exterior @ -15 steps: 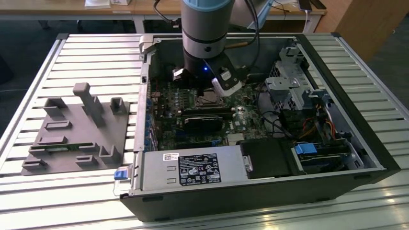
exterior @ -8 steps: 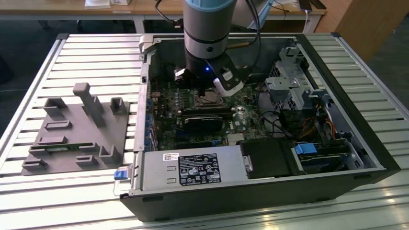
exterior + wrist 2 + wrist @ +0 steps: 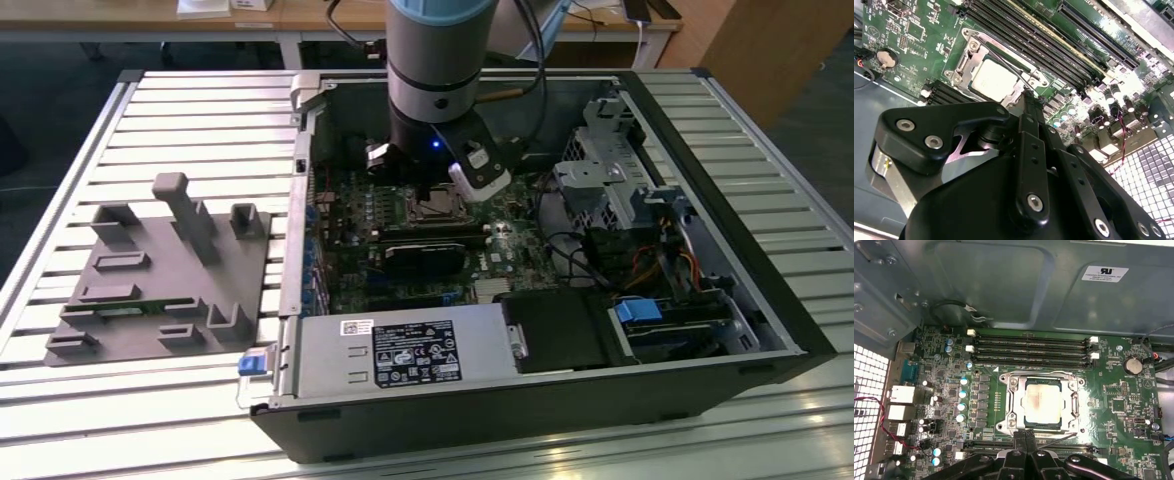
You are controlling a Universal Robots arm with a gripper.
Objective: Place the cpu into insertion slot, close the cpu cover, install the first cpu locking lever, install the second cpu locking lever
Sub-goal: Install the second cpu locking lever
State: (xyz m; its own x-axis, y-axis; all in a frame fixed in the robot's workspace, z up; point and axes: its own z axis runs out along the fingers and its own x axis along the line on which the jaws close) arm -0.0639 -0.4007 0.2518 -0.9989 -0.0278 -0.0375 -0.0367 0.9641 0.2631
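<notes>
So the black gripper (image 3: 1025, 436) is seen pinched narrow beside the silvery framed cpu cover (image 3: 1013, 410), shut over the dull silver-grey square cpu (image 3: 1042, 403).

In the exterior view, the arm (image 3: 434, 60) is cut off by the top edge, and its gripper (image 3: 430, 188) hides part of the insertion slot (image 3: 441, 210).

We see our arm (image 3: 430, 60) reaching straight down, its gripper (image 3: 1025, 436) with fingers pressed together at the tips.

Exterior high; wrist views near motherboard (image 3: 944, 390).
</notes>
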